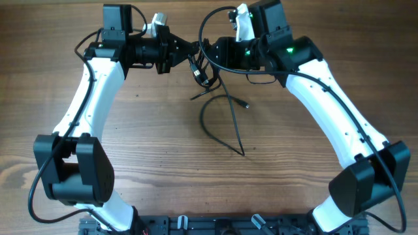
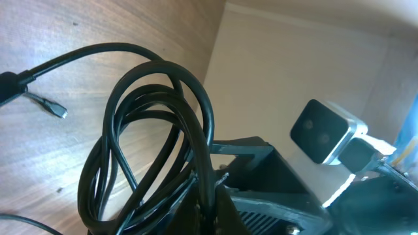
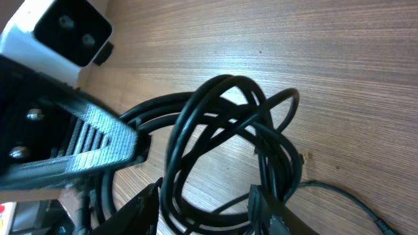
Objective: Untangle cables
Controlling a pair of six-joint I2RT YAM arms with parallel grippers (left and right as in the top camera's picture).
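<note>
cables (image 1: 198, 70): small black coil of several loops, held off the tabletop (image 1: 144, 156) at the far middle, between the two claws. One loose loop (image 1: 203, 119) trails from it onto the wood toward me. A small plug end (image 1: 246, 104) lies just beside that loop.

handling, my judgement: light, limp and springy. The smooth jackets will probably slide over one another, and the loops should give if teased apart. A hard pull would likely tighten the knot.

where to hold: I would pinch one outer strand near the coil and leave the plug ends alone. The trailing loop looks the easiest lead to draw out.

left claw (image 1: 191, 52): fully closed, clamped on the coil where its strands bunch together.

right claw (image 1: 208, 49): fingers (image 3: 147, 205) part-way apart, straddling several loops. I cannot tell whether they press on them.

risk: the coil could slip from the left pinch if the right claw tugs sideways.
</note>
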